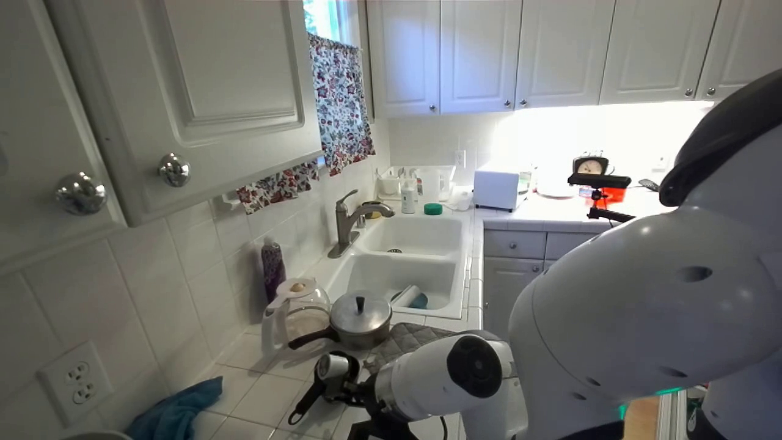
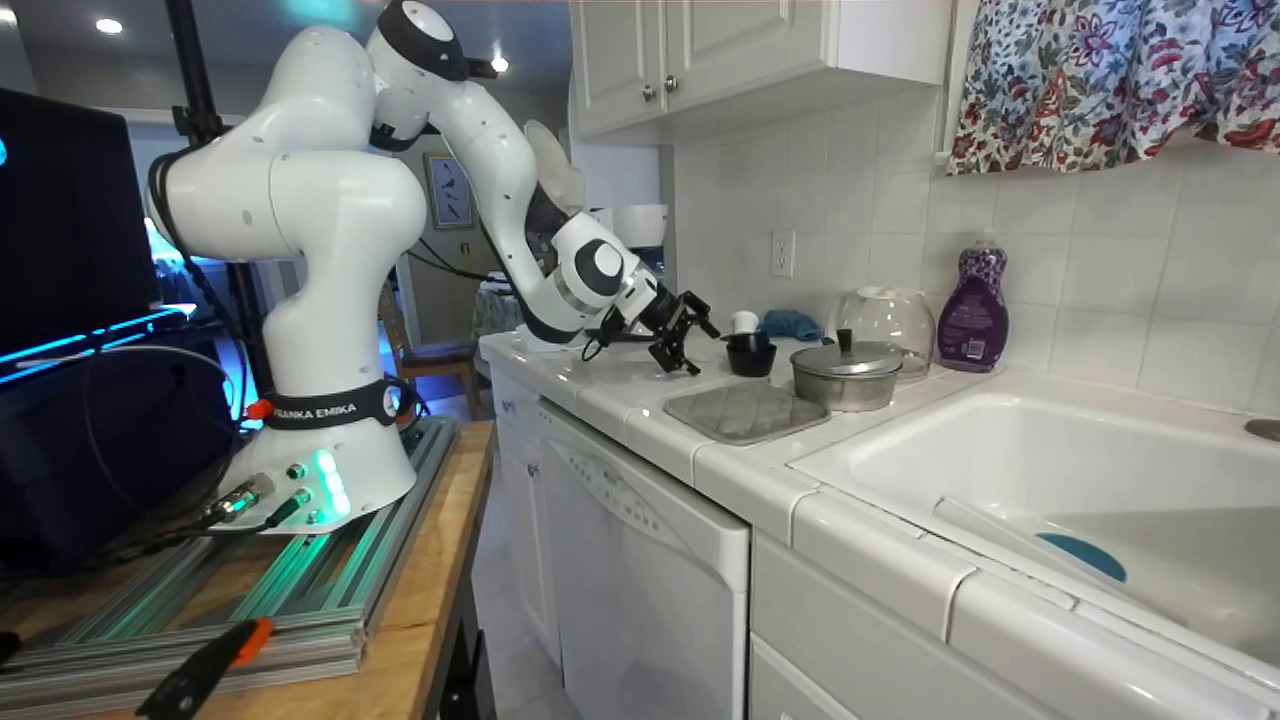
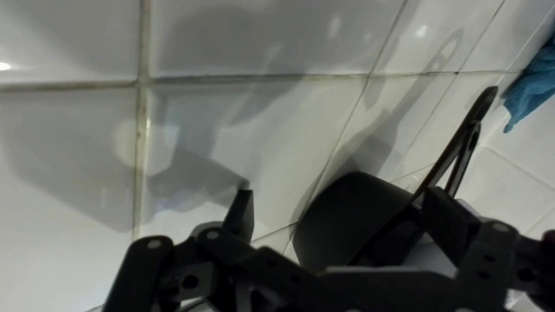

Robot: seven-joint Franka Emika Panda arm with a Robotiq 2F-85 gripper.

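My gripper is open with its fingers spread, low over the white tiled counter; it also shows in both exterior views. A black cup-like holder stands right by the fingers, also seen in an exterior view. In the wrist view it lies between the fingertips, nearer the right one. A white piece sticks out of its top. A long black slotted handle extends from it, partly behind the right finger. Whether a finger touches the holder is not clear.
A lidded saucepan and a glass carafe stand close by. A grey quilted mat, a blue cloth, a purple bottle and a double sink are around.
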